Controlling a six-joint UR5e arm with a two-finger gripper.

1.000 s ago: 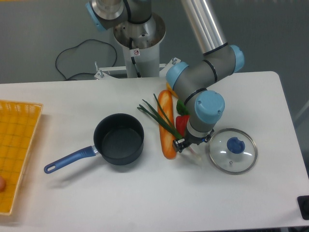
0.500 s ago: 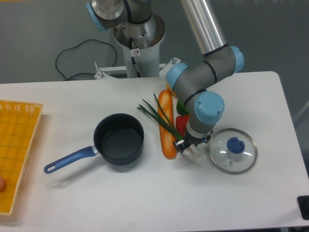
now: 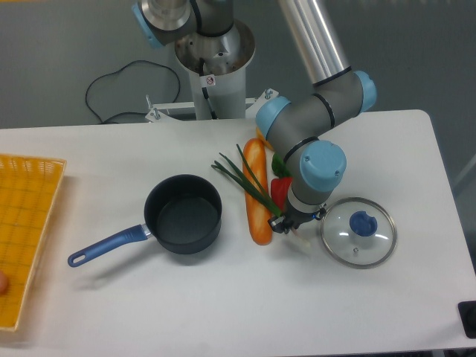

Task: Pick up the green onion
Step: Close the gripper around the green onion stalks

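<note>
The green onion (image 3: 249,184) lies slantwise across an orange loaf (image 3: 257,204) in the middle of the table. Its dark leaves splay toward the upper left, and its pale white tip (image 3: 302,242) points lower right, next to the glass lid. My gripper (image 3: 286,223) hangs straight down over the thin stalk near the white end, at the loaf's right edge. The arm's wrist hides most of the fingers, so how the jaws stand on the stalk does not show.
A dark saucepan (image 3: 183,213) with a blue handle stands left of the loaf. A glass lid (image 3: 358,231) with a blue knob lies just to the right. Red (image 3: 280,190) and green (image 3: 278,165) peppers sit under the arm. A yellow basket (image 3: 26,223) is at far left.
The gripper has closed partway near the stalk's white end. The onion and the other things have not moved.
</note>
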